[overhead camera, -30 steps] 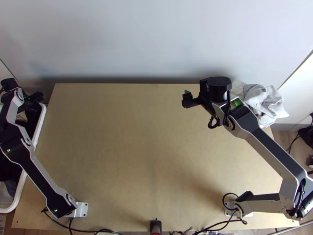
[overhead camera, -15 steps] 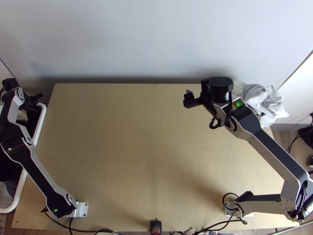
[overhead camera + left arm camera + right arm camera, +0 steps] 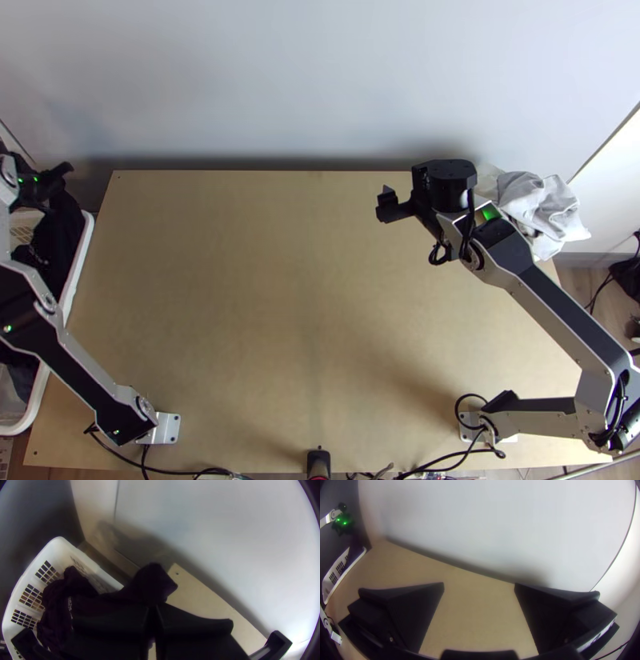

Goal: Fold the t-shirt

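At the table's left side stands a white basket, its long side running from the far end toward the near edge. The dark garment lies partly inside it, bunched and creased, its upper part raised above the far end. In the top view its long axis runs roughly with the basket's length, from the raised part down toward the near side. In the left wrist view a blunt, folded tip of it pokes out past the fingertips, pointing away from the hand; a strip of pale print shows on the lower portion. Which end is collar or hem, I cannot tell.

The left gripper is over the basket's far end, its fingers drawn close together and pinching the raised part of the garment.

To the right spreads the light wooden table. Above its far right part is the right gripper, its fingers set wide apart with nothing between them. Just beyond, at the far right corner, pale cloth sits in a crumpled heap.
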You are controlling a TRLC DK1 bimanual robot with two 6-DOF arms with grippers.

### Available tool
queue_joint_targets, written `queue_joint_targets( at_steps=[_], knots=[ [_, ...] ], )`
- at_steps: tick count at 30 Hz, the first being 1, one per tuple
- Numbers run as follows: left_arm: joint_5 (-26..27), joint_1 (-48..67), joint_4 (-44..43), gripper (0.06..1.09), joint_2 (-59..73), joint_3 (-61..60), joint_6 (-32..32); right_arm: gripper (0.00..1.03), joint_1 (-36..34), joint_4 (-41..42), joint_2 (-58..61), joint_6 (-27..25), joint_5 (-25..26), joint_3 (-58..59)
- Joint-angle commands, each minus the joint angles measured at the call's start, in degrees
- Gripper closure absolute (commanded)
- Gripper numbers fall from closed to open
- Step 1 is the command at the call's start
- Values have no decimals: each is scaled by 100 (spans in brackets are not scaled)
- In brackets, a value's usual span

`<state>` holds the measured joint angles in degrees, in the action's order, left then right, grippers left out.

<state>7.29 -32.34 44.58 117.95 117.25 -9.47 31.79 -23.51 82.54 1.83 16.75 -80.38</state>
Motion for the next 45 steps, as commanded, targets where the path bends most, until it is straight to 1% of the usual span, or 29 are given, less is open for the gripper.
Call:
queue_joint_targets(
  at_steps=[1, 6, 9, 12, 15, 16, 20, 24, 28, 31, 33, 40, 45],
  knots=[
    [642, 219, 359, 104, -1275, -422, -213, 5, -6, 48, -63, 2, 39, 110],
    [800, 325, 324, 104, -1837, -422, -511, 5, -6, 57, -98, 2, 39, 119],
    [1073, 325, 324, 104, -2057, -264, -810, 5, -6, 57, -142, -16, 47, 154],
    [1635, 114, 658, 104, -2101, 289, -1250, 5, -15, 66, -203, -42, 47, 207],
    [2391, -282, 842, 104, -2066, 922, -1830, 5, -24, 66, -291, -51, 82, 286],
    [2479, -370, 842, 104, -2057, 1081, -1962, 5, -24, 66, -318, -59, 91, 330],
    [2664, -651, 728, 104, -2057, 1318, -2287, 5, -41, 74, -441, -59, 100, 435],
    [2725, -862, 719, 104, -2074, 1335, -2463, 5, -77, 83, -529, -51, 100, 532],
    [3129, -976, 666, 104, -2241, 1327, -2709, 5, -85, 101, -599, -51, 100, 620],
    [3200, -959, 666, 104, -2426, 1274, -2761, 5, -85, 171, -617, -59, 100, 655],
    [3332, -880, 658, 104, -2531, 1160, -2823, 5, -85, 197, -617, -59, 100, 655],
    [3314, -273, 658, 104, -2619, 870, -2928, 5, -77, 250, -643, -51, 100, 778],
    [3226, 535, 596, 104, -2760, 483, -2885, 5, -85, 320, -828, -33, 100, 1121]
  ],
)
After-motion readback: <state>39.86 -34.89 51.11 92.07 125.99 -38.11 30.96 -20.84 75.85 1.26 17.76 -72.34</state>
